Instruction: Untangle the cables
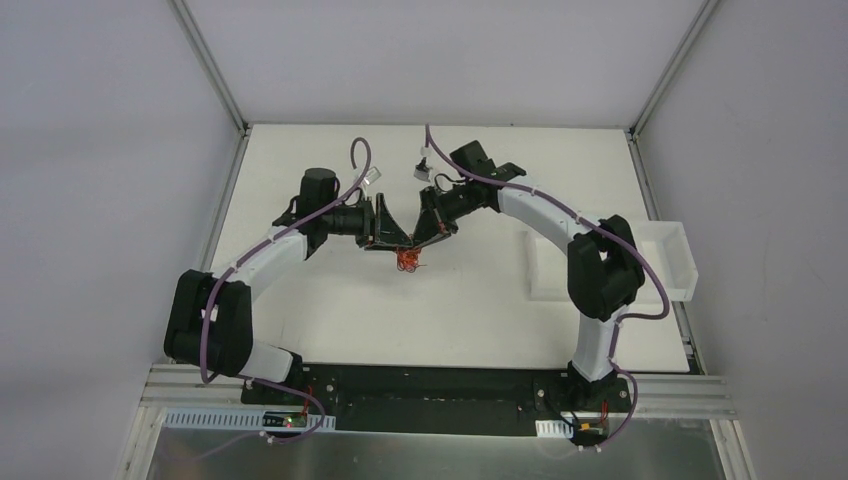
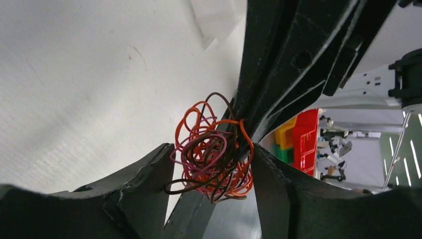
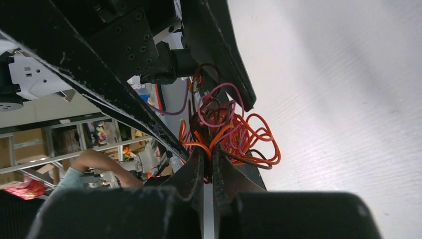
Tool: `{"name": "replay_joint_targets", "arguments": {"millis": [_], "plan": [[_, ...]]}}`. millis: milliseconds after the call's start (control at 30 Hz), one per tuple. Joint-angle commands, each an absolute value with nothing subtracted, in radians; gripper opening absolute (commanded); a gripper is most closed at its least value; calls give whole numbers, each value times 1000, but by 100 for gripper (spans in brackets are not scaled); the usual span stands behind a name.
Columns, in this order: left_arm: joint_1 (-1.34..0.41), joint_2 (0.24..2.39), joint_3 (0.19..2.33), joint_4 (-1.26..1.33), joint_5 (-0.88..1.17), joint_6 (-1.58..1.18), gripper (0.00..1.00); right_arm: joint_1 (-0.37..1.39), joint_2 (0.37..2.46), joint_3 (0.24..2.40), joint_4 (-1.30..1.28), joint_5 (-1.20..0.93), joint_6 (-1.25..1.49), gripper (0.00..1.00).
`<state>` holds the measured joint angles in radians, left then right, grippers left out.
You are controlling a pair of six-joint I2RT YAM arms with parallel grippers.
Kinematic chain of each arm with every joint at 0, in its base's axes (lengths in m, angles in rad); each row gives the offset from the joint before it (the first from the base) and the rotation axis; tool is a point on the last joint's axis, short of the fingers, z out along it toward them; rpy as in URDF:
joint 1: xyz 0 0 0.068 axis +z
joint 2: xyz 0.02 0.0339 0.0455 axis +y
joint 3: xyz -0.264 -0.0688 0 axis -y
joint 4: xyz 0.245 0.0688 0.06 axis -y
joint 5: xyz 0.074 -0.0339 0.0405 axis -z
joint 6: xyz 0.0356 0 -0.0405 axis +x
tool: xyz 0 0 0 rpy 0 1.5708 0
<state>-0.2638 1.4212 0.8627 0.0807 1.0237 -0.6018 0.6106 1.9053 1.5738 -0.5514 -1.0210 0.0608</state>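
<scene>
The work surface is a white table enclosed by grey walls and an aluminium frame. A white bin sits at the table's 3 o'clock edge, well apart from the work point.

Locate the cables near the table centre in the top view. They form one compact wad of thin orange-red loops mixed with pink and dark brown-black strands. Both arms converge on it: the left gripper reaches in from 10 o'clock of the wad and the right gripper from 1 o'clock. Their tips nearly meet just above it.

In the left wrist view, the left jaws stand apart, with the wad between them. One finger lies at 8 o'clock of the wad, the other at 4 o'clock. The outermost loops touch both inner faces. The right gripper enters from 1 o'clock and bites the wad's upper right edge.

In the right wrist view, the right jaws are drawn together to a narrow slit, clamped on a few orange strands at the wad's 7 o'clock edge. The bulk of the wad fans out beyond the fingertips toward 1 o'clock.

The wad hangs in the air, well above the table.
</scene>
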Motion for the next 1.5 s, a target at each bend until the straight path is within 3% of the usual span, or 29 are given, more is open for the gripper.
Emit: {"name": "replay_joint_targets", "arguments": {"millis": [0,167,233,367,533,967,1233,1467], "plan": [[-281,1411,813,241,1034,-679,48,637,1812,1506,-424,-1129,164,0],[-279,1334,755,222,1054,-658,9,625,1794,1473,-463,-1089,121,0],[-276,1291,744,161,1039,-616,0,615,1780,1466,-487,-1060,102,0],[-247,1206,734,11,1018,-524,0,582,1739,1438,-526,-964,70,0],[-149,1128,759,-171,995,-426,0,543,1669,1386,-606,-660,-21,0],[41,1104,809,-487,876,-329,0,460,1515,1286,-673,-240,-130,0],[98,1135,862,-680,594,-190,0,337,1431,1236,-668,-62,-167,0],[156,1187,897,-754,386,-149,0,226,1385,1287,-676,-35,-198,0]]}}
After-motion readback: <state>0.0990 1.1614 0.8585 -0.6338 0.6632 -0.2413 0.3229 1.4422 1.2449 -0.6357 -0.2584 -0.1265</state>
